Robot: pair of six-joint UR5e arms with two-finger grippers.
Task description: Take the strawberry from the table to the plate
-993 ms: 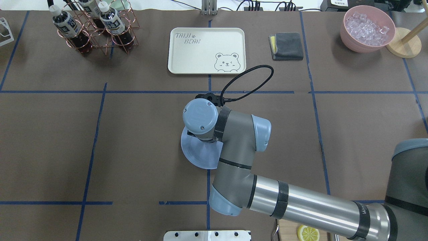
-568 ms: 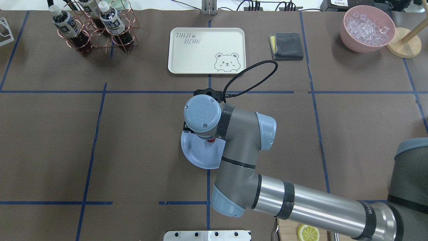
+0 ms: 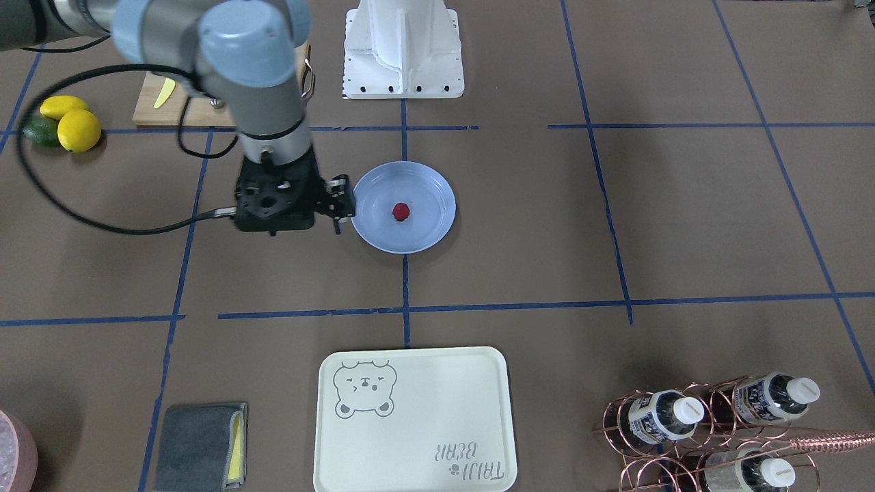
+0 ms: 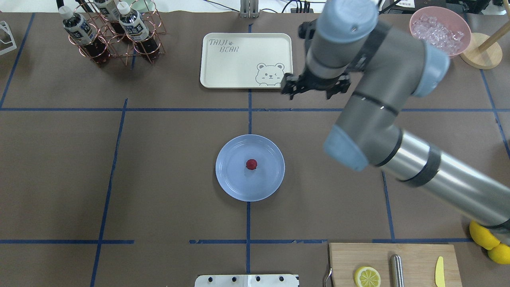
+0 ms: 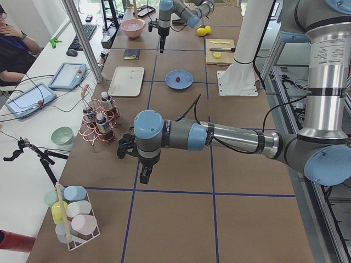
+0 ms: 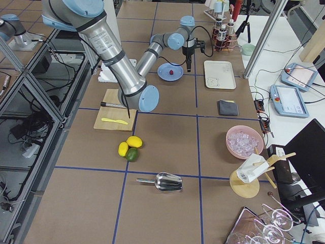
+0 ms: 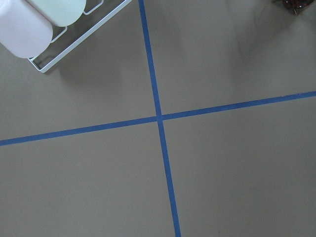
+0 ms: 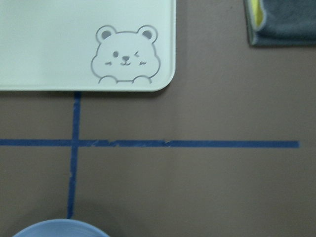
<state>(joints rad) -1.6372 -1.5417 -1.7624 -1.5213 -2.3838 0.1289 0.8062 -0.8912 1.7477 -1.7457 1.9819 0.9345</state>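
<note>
Field notes: we are seeing a dark-red strawberry [image 4: 251,164] and a glossy light-blue plate [image 4: 233,185]. We are noting the brown table [image 4: 171,167] carrying a blue tape grid. We are logging a cream tray [image 4: 239,63] bearing a grey bear outline, yellow lemons [image 3: 78,130], and a pink bowl [image 4: 418,44].

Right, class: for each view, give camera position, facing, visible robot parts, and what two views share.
Front-facing: across the table, facing robot; right arm, base.
Overhead: behind robot, downward; right arm.
Exterior left: table's left end; left arm nearest.
Exterior right: table's right end; right arm nearest.
Left wrist: down on tape; no robot.
Right wrist: down on bear tray; no robot.
Shared: front-facing and overhead show strawberry on plate.
</note>
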